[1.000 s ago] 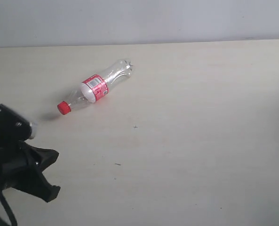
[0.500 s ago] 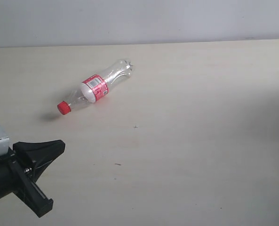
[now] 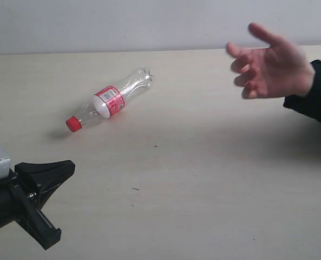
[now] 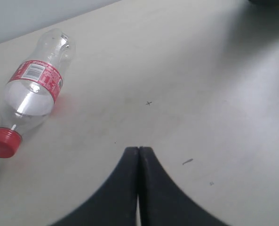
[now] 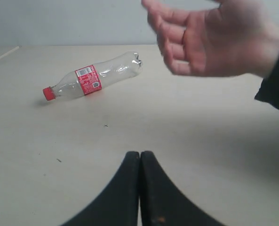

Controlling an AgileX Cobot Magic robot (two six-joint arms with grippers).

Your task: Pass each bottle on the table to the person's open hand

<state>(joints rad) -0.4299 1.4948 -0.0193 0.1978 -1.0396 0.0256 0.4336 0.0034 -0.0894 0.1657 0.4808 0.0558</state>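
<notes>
Change: person's hand [image 3: 271, 67] has entered, fingers spread, above table [image 3: 214, 184].
Bottle [image 3: 110, 101]: on its side, untouched.
Left gripper [image 4: 139, 149]: fingers together, empty.
Right gripper [image 5: 140, 153]: fingers together, empty.

Clear red-capped bottle [image 3: 110, 101] lies on its side on beige table [image 3: 203, 179]

Prob. a robot lab or test bench: wide pale beige surface [image 3: 203, 179] w/ tiny dark specks, plain grey-white wall [image 3: 149, 24] behind. Black robot arm [image 3: 8, 208] over the surface's near edge.
</notes>
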